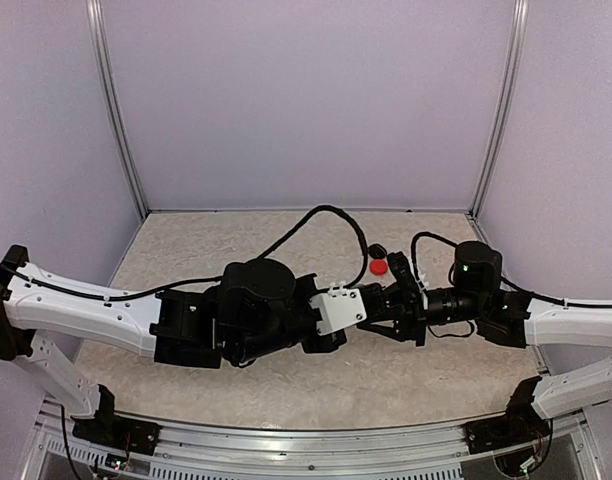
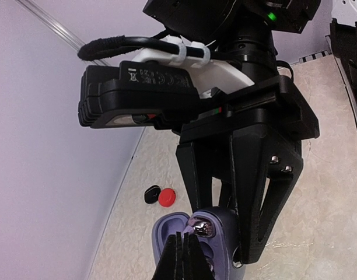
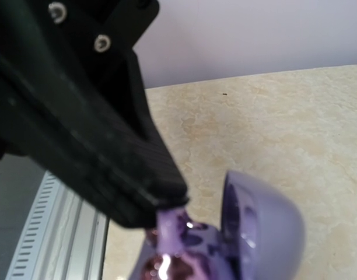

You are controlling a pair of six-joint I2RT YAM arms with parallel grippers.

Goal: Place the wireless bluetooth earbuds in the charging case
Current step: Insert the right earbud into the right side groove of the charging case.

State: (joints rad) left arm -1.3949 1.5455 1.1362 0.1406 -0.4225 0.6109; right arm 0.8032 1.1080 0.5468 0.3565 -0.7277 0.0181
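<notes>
An open lavender charging case (image 2: 172,230) hangs above the table between the two arms. My right gripper (image 2: 225,233) is shut on its base, one black finger (image 2: 248,192) on each side. My left gripper (image 2: 186,240) is pinched shut on the lavender end of a shiny silver-grey earbud (image 2: 203,227), which sits at a pocket of the case. In the right wrist view the case's lid (image 3: 263,227) stands open on the right, and the earbud (image 3: 167,262) shows blurred below a black finger (image 3: 108,146). In the top view both grippers meet at mid-table (image 1: 378,308) and hide the case.
A small red rounded piece (image 1: 380,267) and a black one (image 1: 377,250) lie together on the beige table behind the grippers, near the back wall (image 1: 306,100); they also show in the left wrist view (image 2: 167,198). A metal rail (image 3: 56,233) runs along the table's near edge.
</notes>
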